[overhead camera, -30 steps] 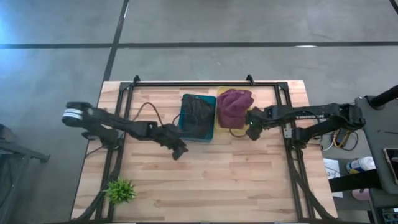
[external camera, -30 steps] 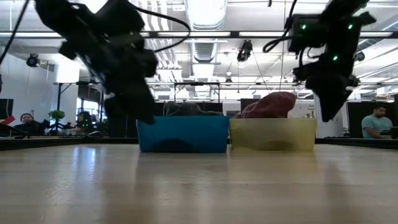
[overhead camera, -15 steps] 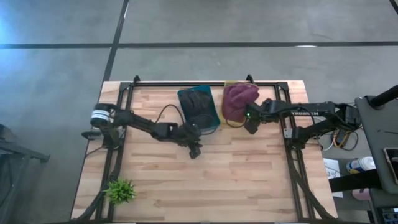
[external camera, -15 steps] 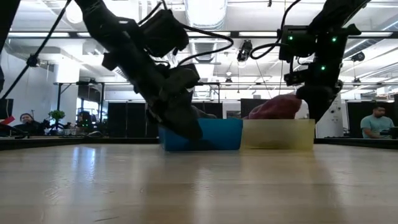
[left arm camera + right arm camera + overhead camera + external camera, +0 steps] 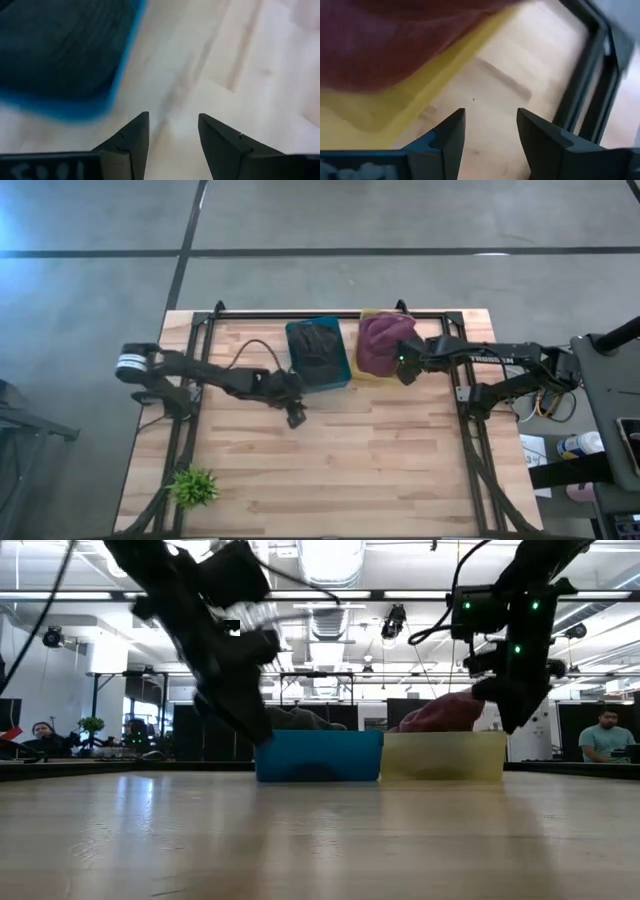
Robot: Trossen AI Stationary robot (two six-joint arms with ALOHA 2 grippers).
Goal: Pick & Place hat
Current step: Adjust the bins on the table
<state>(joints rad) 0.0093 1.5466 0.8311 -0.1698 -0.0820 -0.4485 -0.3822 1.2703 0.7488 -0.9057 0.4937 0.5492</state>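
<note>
Left gripper [image 5: 295, 418] hangs just beside the blue bin [image 5: 319, 355], right gripper [image 5: 404, 370] farther off; both fingers apart, empty.

The table [image 5: 340, 450] is pale planked wood with a faint sheen. The blue bin [image 5: 338, 376] and yellow bin [image 5: 443, 757] look like smooth plastic, the yellow slightly translucent. The maroon hat [image 5: 380, 343] and dark hat [image 5: 317, 348] are soft matt knitted cloth.

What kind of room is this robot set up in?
Probably a large open lab or workshop. Behind the wooden table the low view shows an exposed industrial ceiling with strip lights, and people seated at desks, such as a person at the far side.
</note>
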